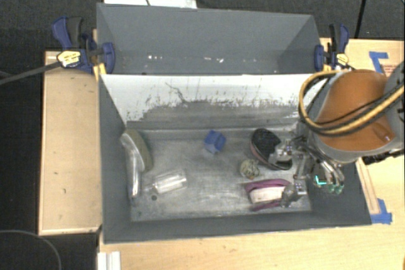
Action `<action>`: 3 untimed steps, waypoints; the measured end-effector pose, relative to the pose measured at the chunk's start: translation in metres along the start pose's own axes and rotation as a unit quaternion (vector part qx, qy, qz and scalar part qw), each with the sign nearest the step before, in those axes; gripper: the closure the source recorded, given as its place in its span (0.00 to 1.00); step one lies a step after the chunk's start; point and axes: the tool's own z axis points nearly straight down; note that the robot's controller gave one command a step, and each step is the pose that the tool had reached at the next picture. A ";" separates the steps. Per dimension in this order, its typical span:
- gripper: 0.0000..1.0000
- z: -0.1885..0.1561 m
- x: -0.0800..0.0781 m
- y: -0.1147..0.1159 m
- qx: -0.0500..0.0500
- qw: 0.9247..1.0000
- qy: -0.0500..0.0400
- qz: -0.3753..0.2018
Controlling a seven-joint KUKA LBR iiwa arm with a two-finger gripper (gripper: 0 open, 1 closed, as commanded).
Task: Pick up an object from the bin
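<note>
Here, gripper [289, 172] wide, between black oval thing [261, 141] and purple-white piece [266, 191].

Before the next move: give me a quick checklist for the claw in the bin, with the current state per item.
1. Claw down at the right end of the bin: ok.
2. Candidates close by: purple-and-white thing and dark oval thing lie right beside the claw: ok.
3. Anything already gripped: cannot tell.
4. Small round grey thing clear of the purple-and-white one: ok.
5. Blue block and clear plastic piece further left, away from the claw: ok.
</note>
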 end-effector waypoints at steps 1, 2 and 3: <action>0.00 0.085 -0.002 0.005 0.000 0.996 -0.007 0.089; 1.00 0.084 -0.003 0.005 0.000 0.996 -0.007 0.086; 1.00 -0.066 -0.013 0.027 -0.001 0.995 -0.007 0.099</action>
